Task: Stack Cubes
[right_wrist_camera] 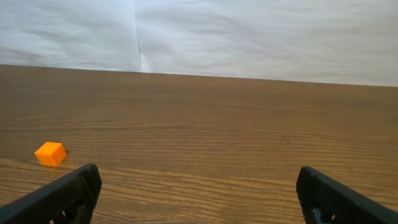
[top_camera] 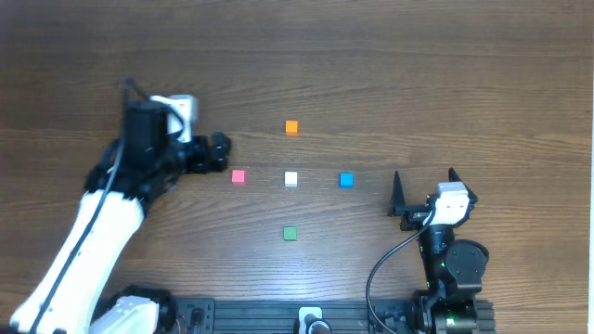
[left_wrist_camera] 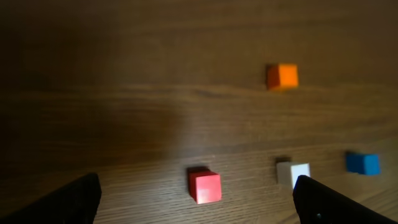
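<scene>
Top view has five cubes sitting apart on the table (top_camera: 464, 74). The pink cube (top_camera: 238, 176) is just ahead of the left claw (top_camera: 221, 154), with the white cube (top_camera: 291, 179) and blue cube (top_camera: 346, 180) lined up beyond, and the orange cube (top_camera: 291, 127) and green cube (top_camera: 290, 234) either side of that line. Left wrist view catches the first four. Right claw (top_camera: 424, 186) sits near the blue cube, and its wrist view has the orange cube far ahead. Both claws are spread, holding nothing
</scene>
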Tool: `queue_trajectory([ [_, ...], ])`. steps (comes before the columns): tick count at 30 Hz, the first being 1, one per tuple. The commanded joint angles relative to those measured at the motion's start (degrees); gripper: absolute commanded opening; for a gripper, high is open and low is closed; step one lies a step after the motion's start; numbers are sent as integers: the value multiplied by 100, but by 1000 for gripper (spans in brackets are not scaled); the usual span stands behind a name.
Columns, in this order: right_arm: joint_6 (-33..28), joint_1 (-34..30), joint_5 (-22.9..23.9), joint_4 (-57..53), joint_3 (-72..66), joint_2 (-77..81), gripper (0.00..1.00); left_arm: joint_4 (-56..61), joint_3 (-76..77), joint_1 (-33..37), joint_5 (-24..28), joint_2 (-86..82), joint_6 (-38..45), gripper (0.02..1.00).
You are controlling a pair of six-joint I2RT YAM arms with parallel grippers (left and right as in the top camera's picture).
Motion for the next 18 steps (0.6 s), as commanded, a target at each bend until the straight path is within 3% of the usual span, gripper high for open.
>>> queue_trajectory([
  [1, -9, -39, -66, -4, -37, -52, 991, -24, 280, -577, -802, 643, -581, 998],
  [10, -9, -39, -66, -4, -37, -52, 993, -22, 348, -1318, -1440, 1427, -1276, 998],
  [18, -9, -39, -68, -4, -37, -52, 993, -39, 350, -1641, -1534, 1775, -1611, 998],
])
